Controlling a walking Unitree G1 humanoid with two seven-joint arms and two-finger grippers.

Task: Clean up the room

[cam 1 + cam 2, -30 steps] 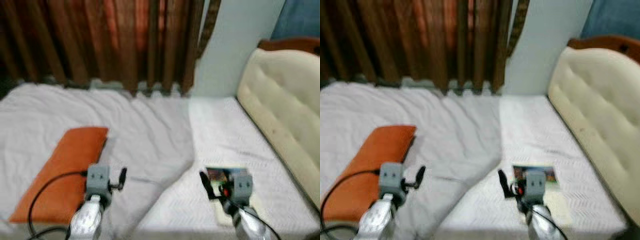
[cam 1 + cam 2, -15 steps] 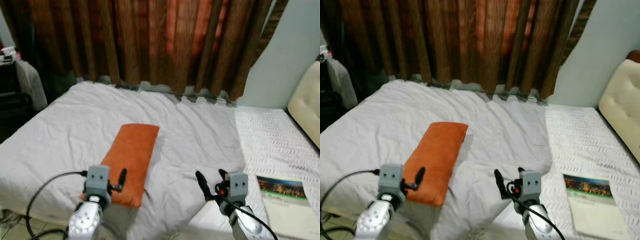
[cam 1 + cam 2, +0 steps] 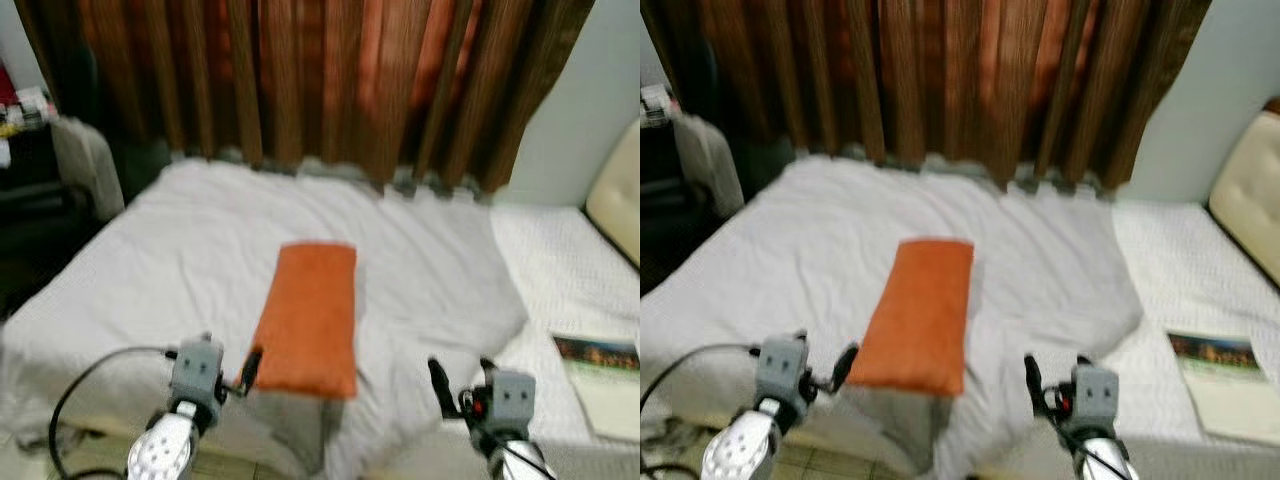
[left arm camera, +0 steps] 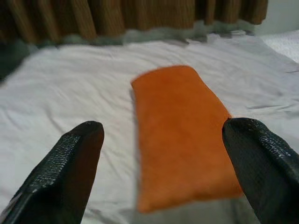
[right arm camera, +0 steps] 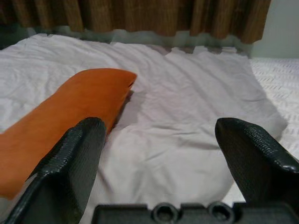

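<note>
Orange pillow [image 3: 311,315] lies mid-frame on the white bed [image 3: 150,250], a book [image 3: 600,385] at lower right. Left gripper [image 4: 161,168] and right gripper [image 5: 161,163] hover low in frame, fingers spread wide, holding nothing.

The orange cushion [image 3: 309,318] is lying lengthwise near the bed's [image 3: 150,270] near edge, directly between the two raised grippers and beyond them. Wrinkled white sheet is spreading open to its left and right, offering free passage on both sides. A book [image 3: 603,385] is sitting on the near right of the mattress. Brown curtains [image 3: 330,80] are closing off the far side, and dark furniture [image 3: 40,190] is crowding the far left.
</note>
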